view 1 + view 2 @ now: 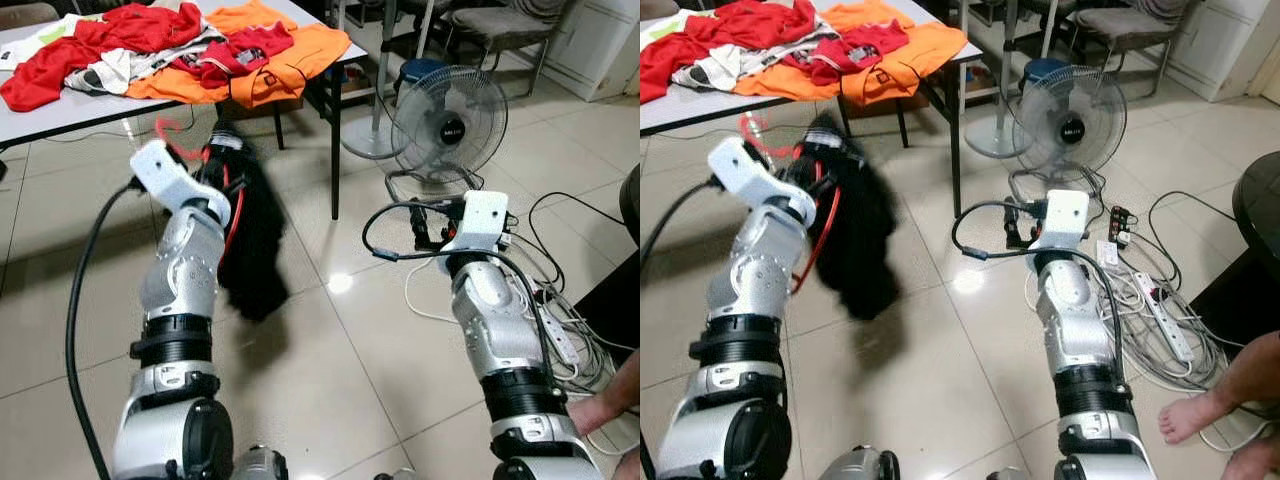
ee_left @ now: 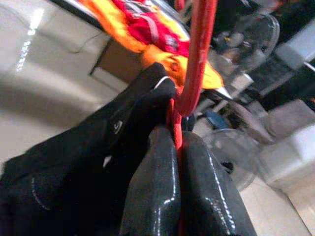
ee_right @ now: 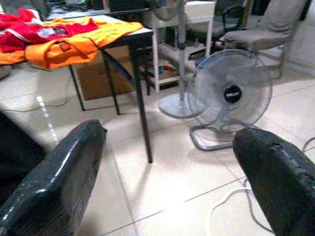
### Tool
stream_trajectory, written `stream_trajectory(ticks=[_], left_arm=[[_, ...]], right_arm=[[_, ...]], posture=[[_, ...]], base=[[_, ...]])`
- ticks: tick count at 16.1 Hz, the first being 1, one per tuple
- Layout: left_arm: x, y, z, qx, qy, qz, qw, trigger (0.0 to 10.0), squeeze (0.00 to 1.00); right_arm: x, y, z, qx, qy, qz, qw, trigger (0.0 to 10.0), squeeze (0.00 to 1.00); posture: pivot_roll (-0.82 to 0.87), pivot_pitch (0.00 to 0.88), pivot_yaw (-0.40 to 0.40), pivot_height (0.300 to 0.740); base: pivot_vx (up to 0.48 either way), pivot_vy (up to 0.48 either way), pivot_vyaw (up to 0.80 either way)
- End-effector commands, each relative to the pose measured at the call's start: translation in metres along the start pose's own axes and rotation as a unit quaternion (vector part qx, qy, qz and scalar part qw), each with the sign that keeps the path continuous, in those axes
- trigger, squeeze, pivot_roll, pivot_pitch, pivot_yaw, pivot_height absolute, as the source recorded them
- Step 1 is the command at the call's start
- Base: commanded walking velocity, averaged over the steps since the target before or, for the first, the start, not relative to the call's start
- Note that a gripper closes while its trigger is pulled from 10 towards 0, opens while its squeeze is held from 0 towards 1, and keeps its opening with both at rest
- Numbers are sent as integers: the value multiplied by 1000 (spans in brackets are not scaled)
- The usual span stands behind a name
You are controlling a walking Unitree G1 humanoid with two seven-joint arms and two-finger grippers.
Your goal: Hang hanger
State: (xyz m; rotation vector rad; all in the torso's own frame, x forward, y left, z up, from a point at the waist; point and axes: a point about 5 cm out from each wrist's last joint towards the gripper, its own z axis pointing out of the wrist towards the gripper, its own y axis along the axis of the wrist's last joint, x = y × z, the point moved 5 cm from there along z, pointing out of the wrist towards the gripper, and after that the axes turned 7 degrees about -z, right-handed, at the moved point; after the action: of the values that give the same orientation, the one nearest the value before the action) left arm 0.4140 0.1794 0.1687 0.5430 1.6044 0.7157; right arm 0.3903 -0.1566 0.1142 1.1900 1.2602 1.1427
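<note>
A red hanger [image 2: 198,59] carries a black garment [image 1: 252,240] that hangs down over the tiled floor in front of the table. My left gripper [image 2: 176,135] is shut on the hanger's red bar, with the black cloth bunched against its fingers. The hanger's hook [image 1: 170,130] sticks up above my left wrist. My right gripper [image 3: 170,133] is raised to the right of the garment, open and holding nothing, and points toward the fan and the table leg. Its fingers [image 1: 427,226] show dark ahead of the white wrist.
A white table [image 1: 60,110] at the back holds a pile of red and orange clothes [image 1: 240,55]. A standing fan [image 1: 448,125] is on the floor at right, with a power strip and tangled cables [image 1: 1160,320] beside it. A person's foot [image 1: 1193,416] is at lower right.
</note>
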Motion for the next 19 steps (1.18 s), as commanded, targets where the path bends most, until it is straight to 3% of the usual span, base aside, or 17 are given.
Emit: stream_trajectory(ticks=[1, 4, 5, 7, 11, 13, 16, 17, 19], left_arm=[[-13, 16, 0, -26, -7, -10, 1000, 10000, 0], [-31, 22, -3, -28, -24, -12, 999, 10000, 0], [-47, 29, -8, -36, -44, -22, 998, 10000, 0], [-71, 39, -13, -42, -71, -35, 996, 10000, 0], [-94, 52, -19, -50, -102, -40, 993, 10000, 0], [-101, 55, -25, -42, -114, -48, 991, 10000, 0], [-108, 48, -28, -22, -123, -62, 990, 10000, 0], [-117, 45, -32, -10, -138, -65, 988, 10000, 0], [-126, 38, -37, 3, -160, -39, 986, 10000, 0]], right_arm=[[6, 1, 5, -2, -8, -4, 1000, 10000, 0], [24, -6, 12, 25, 9, 42, 999, 10000, 0], [41, -12, 16, 48, 33, 66, 996, 10000, 0], [61, -10, 23, 57, 55, 59, 995, 10000, 0], [74, 0, 31, 50, 62, 43, 996, 10000, 0], [81, 15, 37, 25, 65, 25, 997, 10000, 0], [86, 20, 39, 20, 63, 32, 997, 10000, 0], [88, 22, 40, 16, 65, 35, 997, 10000, 0], [94, 22, 39, 15, 77, 30, 996, 10000, 0]], posture=[[-2, 43, 43, 740], [4, 45, 43, 740], [8, 45, 43, 740], [21, 47, 40, 740], [37, 48, 35, 740], [42, 50, 33, 740], [40, 51, 34, 740], [39, 51, 35, 740], [40, 56, 33, 740]], base=[[0, 0, 0], [0, 0, 0], [0, 0, 0], [0, 0, 0], [0, 0, 0], [0, 0, 0], [0, 0, 0], [0, 0, 0], [0, 0, 0]])
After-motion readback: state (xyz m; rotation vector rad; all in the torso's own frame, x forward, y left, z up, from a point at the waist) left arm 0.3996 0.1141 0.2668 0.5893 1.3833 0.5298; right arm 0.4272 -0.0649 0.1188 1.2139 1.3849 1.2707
